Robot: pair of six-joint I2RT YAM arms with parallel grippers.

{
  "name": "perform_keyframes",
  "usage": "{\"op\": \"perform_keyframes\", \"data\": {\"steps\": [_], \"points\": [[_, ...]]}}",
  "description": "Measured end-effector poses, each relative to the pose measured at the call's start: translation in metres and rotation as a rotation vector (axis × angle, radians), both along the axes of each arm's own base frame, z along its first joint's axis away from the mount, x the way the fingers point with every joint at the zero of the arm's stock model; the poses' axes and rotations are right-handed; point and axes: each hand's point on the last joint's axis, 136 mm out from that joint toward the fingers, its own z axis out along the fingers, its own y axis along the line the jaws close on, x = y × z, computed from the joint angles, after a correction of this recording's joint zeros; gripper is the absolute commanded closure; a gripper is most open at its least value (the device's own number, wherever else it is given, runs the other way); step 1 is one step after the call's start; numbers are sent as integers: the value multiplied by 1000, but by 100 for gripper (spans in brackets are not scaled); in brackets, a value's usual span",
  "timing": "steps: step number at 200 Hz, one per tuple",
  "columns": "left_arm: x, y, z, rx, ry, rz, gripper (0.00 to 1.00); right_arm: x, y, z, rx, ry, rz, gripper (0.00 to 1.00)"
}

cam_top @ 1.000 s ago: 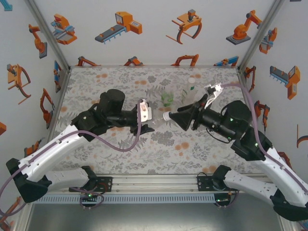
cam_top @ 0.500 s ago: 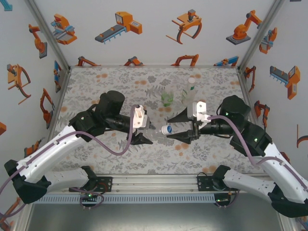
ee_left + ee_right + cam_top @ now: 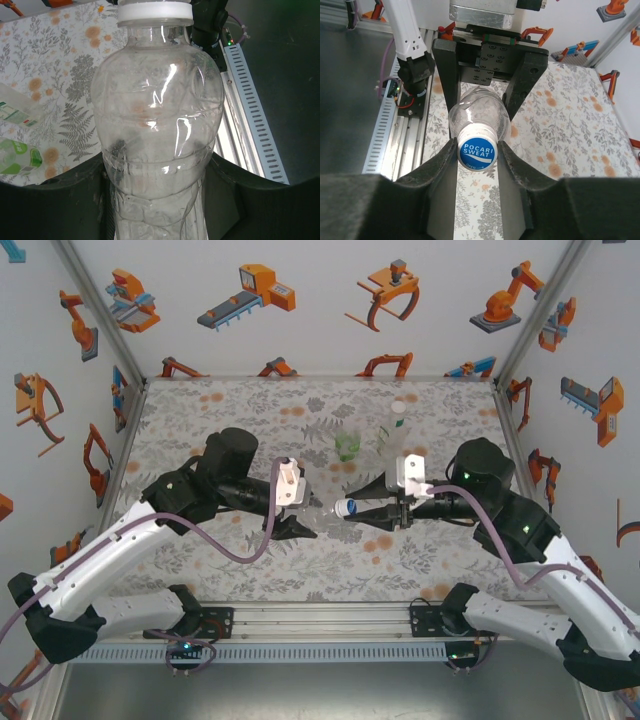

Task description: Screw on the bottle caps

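My left gripper (image 3: 303,517) is shut on the lower body of a short clear bottle (image 3: 157,125) and holds it level above the table, neck pointing right. A blue-topped cap (image 3: 477,150) printed "POCARI SWEAT" sits on the bottle's neck (image 3: 345,508). My right gripper (image 3: 477,156) faces it end-on, and both fingers press the cap's sides. Seen from the right wrist, the left gripper (image 3: 485,55) stands behind the bottle (image 3: 479,112). The cap's white rim (image 3: 155,11) shows at the top of the left wrist view.
A squat green-tinted bottle (image 3: 347,447) and a taller clear bottle with a label band and white cap (image 3: 393,432) stand on the floral table (image 3: 220,410) behind the grippers. The metal rail (image 3: 320,625) with the arm bases runs along the near edge.
My right wrist has rolled and come up to the bottle's neck, and its jaws have closed onto the blue cap. The left gripper keeps holding the bottle almost still.
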Motion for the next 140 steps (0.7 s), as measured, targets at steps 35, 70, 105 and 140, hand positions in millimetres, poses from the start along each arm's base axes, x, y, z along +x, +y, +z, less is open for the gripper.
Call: {"op": "perform_keyframes", "data": {"steps": [35,70,105,140], "points": [[3,0,-1,4,-8,15,100,8,0,-1,11,51,-53,100],[18,0,-3,17,-46,88,100,35,-3,-6,65,268,-234,100],[37,-1,-7,31,-96,183,100,68,-11,-19,126,574,-457,100],[55,2,-12,55,-130,273,100,93,-16,-35,181,887,-633,100]]}}
